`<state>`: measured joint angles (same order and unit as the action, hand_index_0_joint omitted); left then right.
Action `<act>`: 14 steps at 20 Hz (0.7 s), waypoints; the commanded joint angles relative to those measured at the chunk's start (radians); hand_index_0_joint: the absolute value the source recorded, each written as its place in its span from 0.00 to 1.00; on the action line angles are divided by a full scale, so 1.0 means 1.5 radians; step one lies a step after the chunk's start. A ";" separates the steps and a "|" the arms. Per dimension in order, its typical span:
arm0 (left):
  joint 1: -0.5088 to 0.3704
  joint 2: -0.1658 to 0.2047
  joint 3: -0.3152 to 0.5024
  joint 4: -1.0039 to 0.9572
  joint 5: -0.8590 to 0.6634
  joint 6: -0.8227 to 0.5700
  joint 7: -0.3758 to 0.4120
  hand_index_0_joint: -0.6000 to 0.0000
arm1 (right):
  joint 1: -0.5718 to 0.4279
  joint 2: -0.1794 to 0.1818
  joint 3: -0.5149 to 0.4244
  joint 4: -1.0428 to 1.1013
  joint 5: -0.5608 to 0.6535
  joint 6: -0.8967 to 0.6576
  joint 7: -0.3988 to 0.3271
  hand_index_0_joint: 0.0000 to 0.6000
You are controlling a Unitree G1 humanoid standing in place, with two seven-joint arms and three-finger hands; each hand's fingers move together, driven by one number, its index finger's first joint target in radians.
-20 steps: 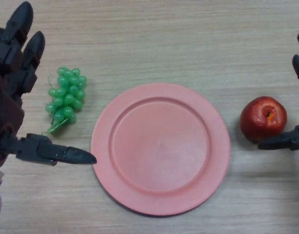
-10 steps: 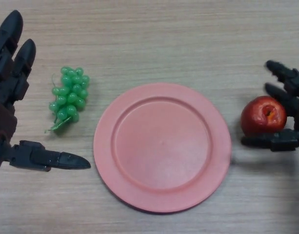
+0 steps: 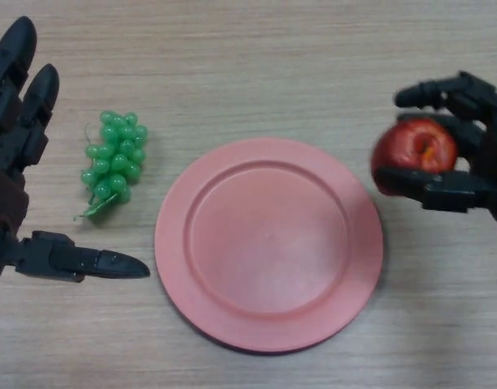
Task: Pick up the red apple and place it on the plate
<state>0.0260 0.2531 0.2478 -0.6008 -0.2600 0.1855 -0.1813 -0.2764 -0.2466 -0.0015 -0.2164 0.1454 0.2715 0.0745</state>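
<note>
Right hand (image 3: 467, 162): fingers and thumb curled round the red apple (image 3: 414, 146), which sits in its grasp, fingers arching over the top and thumb beneath. Apple appears lifted clear of the wooden table (image 3: 272, 57), though its contact with the surface cannot be confirmed.

Pink plate (image 3: 268, 243): just beside the right hand, toward the left hand; bare, its rim near the thumb.

Left hand (image 3: 17, 186): idle on the far side of the plate, fingers straight, thumb extended toward the plate, holding nothing.

Green grapes (image 3: 114, 158): bunch lying beside the left hand's fingers, apart from the plate.

Progress: pick-up looks complete. Remaining: carry the apple over the plate, lower, release.
</note>
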 commanded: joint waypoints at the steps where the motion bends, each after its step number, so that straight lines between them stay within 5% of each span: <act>1: -0.017 0.023 0.041 -0.031 -0.045 -0.105 0.010 1.00 | -0.006 0.021 0.037 -0.066 -0.057 -0.034 -0.010 1.00; 7: -0.024 0.031 0.052 -0.031 -0.054 -0.096 0.006 1.00 | -0.009 0.037 0.211 0.040 -0.062 -0.131 -0.137 1.00; 13: -0.021 0.028 0.053 -0.026 -0.058 -0.102 0.011 1.00 | -0.018 0.038 0.258 0.118 -0.078 -0.128 -0.147 1.00; 14: -0.021 0.029 0.053 -0.026 -0.058 -0.102 0.011 1.00 | -0.019 0.038 0.259 0.120 -0.083 -0.127 -0.145 0.83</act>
<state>0.0172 0.2559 0.2510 -0.5996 -0.2980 0.1853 -0.1810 -0.2582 -0.1914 0.4084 0.0179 0.0212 0.1982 -0.1314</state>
